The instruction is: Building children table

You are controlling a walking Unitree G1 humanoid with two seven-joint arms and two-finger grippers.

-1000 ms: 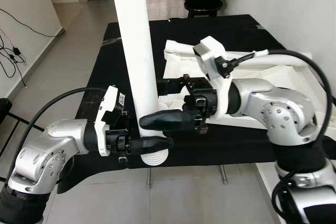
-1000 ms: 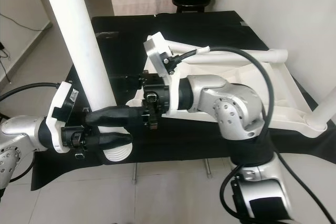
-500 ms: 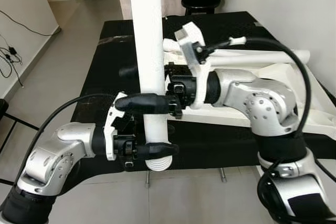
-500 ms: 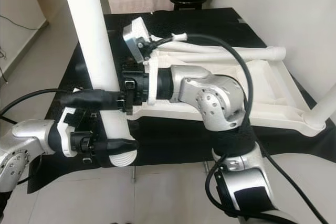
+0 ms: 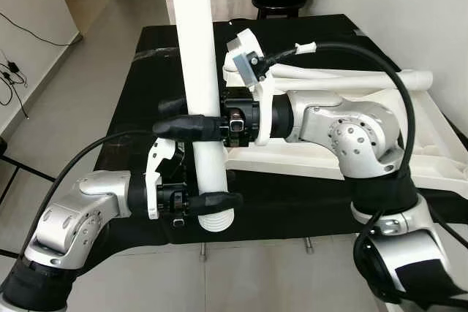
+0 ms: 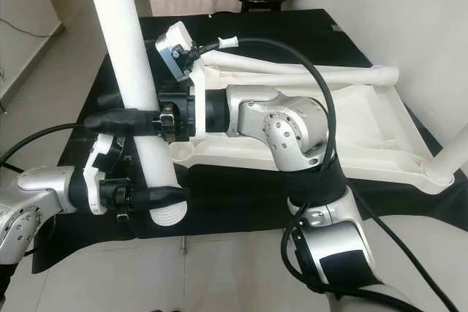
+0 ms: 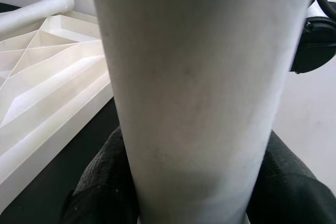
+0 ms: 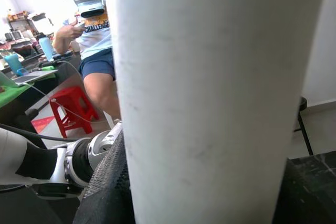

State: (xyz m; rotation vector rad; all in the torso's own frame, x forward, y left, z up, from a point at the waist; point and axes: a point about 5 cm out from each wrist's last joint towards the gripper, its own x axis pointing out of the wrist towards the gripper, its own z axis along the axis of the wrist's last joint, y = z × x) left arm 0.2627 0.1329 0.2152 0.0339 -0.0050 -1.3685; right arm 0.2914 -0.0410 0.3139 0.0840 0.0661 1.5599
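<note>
White table leg held near-upright at the black counter's near edge. Left claw clamps its ribbed lower end; right claw clamps it higher. The upturned tabletop lies beyond, toward the robot's right.

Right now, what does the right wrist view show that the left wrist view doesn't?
Right wrist view: a seated person, a red stool and the left arm's silver wrist. Left wrist view: the ribbed underside of the white tabletop with another leg on the black mat. Both: the white table leg close up, with that gripper's black fingers on either side.
</note>
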